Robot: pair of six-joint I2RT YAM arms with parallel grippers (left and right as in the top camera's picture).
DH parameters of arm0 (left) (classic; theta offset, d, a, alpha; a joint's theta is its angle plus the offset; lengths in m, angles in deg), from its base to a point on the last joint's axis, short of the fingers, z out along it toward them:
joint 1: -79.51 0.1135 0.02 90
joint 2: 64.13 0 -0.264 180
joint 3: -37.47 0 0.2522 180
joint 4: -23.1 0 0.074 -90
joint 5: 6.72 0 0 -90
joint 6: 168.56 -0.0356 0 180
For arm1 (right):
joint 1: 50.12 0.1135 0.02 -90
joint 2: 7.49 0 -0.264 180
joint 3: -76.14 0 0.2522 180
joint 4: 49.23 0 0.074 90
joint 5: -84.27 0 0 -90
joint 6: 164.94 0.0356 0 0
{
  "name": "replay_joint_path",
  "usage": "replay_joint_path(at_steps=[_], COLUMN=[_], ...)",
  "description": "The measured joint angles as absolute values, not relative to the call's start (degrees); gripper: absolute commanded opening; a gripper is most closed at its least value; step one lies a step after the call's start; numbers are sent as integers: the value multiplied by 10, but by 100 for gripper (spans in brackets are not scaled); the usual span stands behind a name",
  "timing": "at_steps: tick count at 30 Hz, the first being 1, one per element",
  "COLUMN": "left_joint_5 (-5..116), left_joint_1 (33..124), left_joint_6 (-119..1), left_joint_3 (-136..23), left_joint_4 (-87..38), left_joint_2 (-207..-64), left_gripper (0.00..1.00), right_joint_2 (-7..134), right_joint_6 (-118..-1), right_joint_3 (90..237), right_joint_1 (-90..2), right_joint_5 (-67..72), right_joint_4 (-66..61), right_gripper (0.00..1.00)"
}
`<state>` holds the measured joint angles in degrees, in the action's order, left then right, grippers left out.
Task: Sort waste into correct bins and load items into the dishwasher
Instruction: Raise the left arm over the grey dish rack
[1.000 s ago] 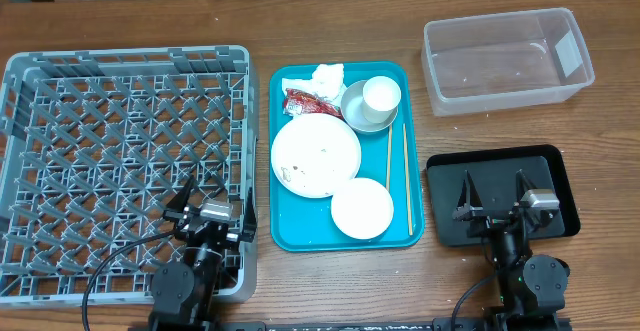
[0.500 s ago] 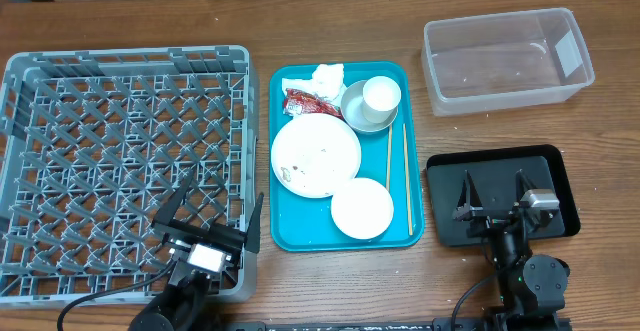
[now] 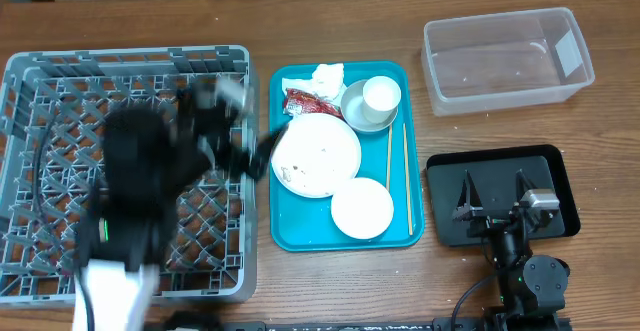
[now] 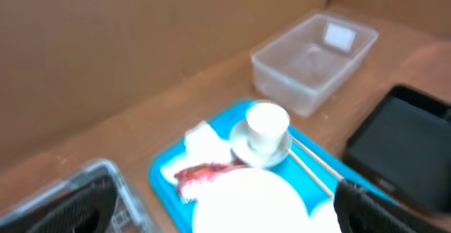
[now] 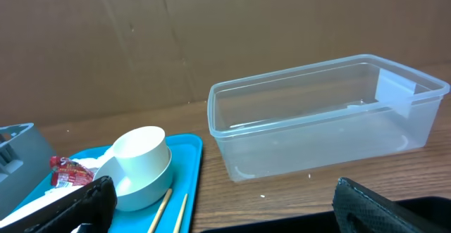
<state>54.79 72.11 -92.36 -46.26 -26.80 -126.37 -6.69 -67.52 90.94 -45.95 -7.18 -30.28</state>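
Observation:
My left gripper (image 3: 257, 156), blurred and open, hangs between the dish rack (image 3: 60, 101) and the round plate (image 3: 318, 156); its wrist view has the plate (image 4: 246, 198) between the wide fingers. On the teal tray lie a crumpled napkin (image 3: 326, 75), a red wrapper (image 3: 300, 101), a white cup (image 3: 381, 94) inside a grey bowl (image 3: 357, 116), a small bowl (image 3: 361, 209) and chopsticks (image 3: 408, 181). A few scraps (image 3: 290, 176) speck the plate. My right gripper (image 3: 492, 193) rests open and empty over the black tray (image 3: 448, 216).
The teal tray (image 3: 300, 233) sits mid-table beside the rack. A clear tub (image 3: 505, 59) with a white label stands at the back right, seen close in the right wrist view as the tub (image 5: 324, 113). A cardboard wall backs the table.
The left arm has swung up from the table's front edge, across the dish rack, toward the plate's left side. The right arm has not moved.

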Motion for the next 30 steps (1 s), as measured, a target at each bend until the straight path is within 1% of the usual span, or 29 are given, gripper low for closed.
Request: replay_joint_path(at_steps=[3,6,9,11,13,16,22,30], left_joint_5=[522,528,601,674,730,782,821,829], left_joint_1=[722,721,724,734,751,793,858,867], left_joint_6=[-917,-889,-819,-765,-721,-676,-645,-636], left_joint_3=[-585,-647,-685,-694,-694,-694,-698,-699], left_joint_4=[-351,-385,-409,-416,-417,-408,-396,-403], left_joint_2=[-1381,-1455,-1508,-1531,-1544,-1554,-1554,-1554], left_gripper=[100,100,100,100,100,100,100,100], right_joint_2=[-67,-67,-67,-67,-67,-67,-67,-67], right_joint_6=[-675,-675,-675,-675,-675,-675,-675,-675], right_joint_3=[910,909,910,910,910,910,910,909], right_joint_1=[-459,-460,-459,-460,-460,-460,-460,-460], right_joint_5=[-72,-71,-72,-72,-72,-72,-72,-71], right_joint_4=[-303,-303,-303,-303,-303,-303,-303,-303], right_gripper=[100,100,100,100,100,100,100,100])
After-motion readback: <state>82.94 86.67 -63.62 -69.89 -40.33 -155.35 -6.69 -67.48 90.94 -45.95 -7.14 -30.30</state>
